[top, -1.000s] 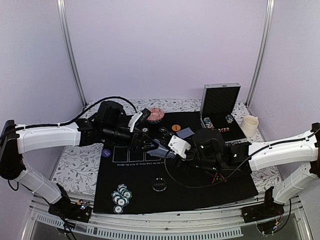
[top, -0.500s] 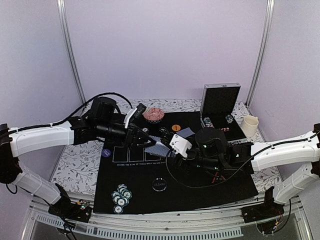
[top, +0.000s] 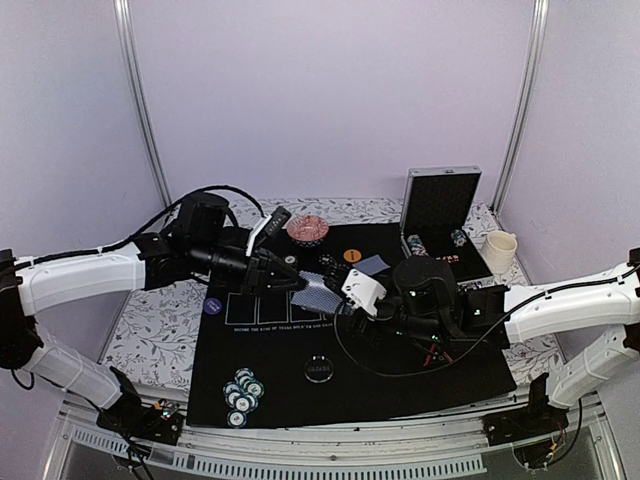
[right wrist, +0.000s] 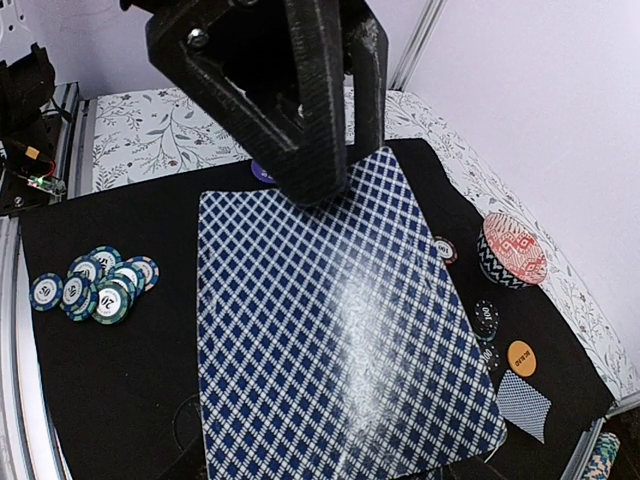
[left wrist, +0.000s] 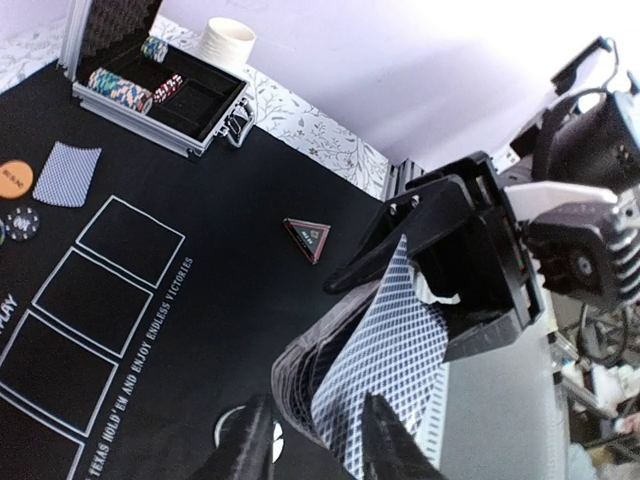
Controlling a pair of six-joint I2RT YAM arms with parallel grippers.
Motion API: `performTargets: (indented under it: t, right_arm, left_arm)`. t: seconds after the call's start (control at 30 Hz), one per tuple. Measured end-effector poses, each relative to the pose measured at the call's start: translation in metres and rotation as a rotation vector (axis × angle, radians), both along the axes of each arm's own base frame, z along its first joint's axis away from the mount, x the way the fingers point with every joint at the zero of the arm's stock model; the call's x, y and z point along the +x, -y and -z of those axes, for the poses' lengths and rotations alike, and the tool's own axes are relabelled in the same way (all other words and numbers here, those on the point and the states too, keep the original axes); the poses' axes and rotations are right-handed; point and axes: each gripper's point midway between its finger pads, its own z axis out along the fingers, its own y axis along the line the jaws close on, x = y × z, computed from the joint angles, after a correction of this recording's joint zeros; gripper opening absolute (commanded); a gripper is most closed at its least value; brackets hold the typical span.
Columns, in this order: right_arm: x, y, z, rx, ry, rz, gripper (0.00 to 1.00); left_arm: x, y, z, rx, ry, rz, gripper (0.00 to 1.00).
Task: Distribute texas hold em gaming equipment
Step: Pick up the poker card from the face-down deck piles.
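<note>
Visibly: one deck point(right wrist: 340, 330) in right pincer point(left wrist: 432, 275), one orange button point(top: 351, 255), one triangle point(left wrist: 308, 238).

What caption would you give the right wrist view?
Left gripper meets the far edge of the playing cards held by the right gripper above the black mat.

Playing cards point(left wrist: 380, 345), silver case point(left wrist: 135, 117), black mat point(left wrist: 250, 170)

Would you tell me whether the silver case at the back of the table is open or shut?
Open: the silver case has its lid standing upright, and chips show inside.
</note>
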Motion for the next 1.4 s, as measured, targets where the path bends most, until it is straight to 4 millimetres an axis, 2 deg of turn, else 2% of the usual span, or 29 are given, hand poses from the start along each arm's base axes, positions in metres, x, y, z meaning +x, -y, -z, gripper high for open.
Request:
performTargets:
  t: [0.13, 0.33, 0.53, 0.7, 0.83, 1.03, 1.1, 1.3, 1.4]
  right_arm:
    - [0.000, 0.001, 0.001, -0.003, 0.000, 0.002, 0.49]
    - [0.001, 0.004, 0.002, -0.003, 0.003, 0.011, 0.48]
    - [0.001, 0.010, 0.000, 0.002, 0.011, 0.025, 0.49]
    - [0.001, 0.015, 0.008, -0.014, 0.006, 0.038, 0.49]
    - [0.004, 0.024, 0.015, -0.021, -0.004, 0.060, 0.48]
    - [0.007, 0.037, 0.022, -0.026, -0.014, 0.085, 0.48]
    - [0.007, 0.038, 0.021, -0.025, -0.013, 0.084, 0.48]
    - [0.007, 0.037, 0.018, -0.014, -0.006, 0.081, 0.48]
    - [0.006, 0.037, 0.017, -0.012, -0.007, 0.077, 0.48]
  left_arm:
    - [0.000, -0.001, -0.002, -0.007, -0.001, 0.002, 0.01]
    - [-0.003, -0.002, -0.003, -0.016, -0.011, 0.018, 0.00]
    - [-0.004, -0.007, -0.013, -0.048, -0.013, 0.013, 0.00]
    - [0.005, -0.027, -0.017, -0.088, -0.054, -0.042, 0.00]
    - [0.014, -0.044, -0.012, -0.093, -0.113, -0.103, 0.00]
    - [0.029, -0.093, -0.001, -0.021, -0.176, -0.324, 0.00]
    - [0.037, -0.113, 0.012, 0.018, -0.217, -0.428, 0.00]
    - [0.024, -0.161, 0.105, 0.215, -0.466, -0.653, 0.00]
    - [0.025, -0.185, 0.129, 0.267, -0.539, -0.757, 0.00]
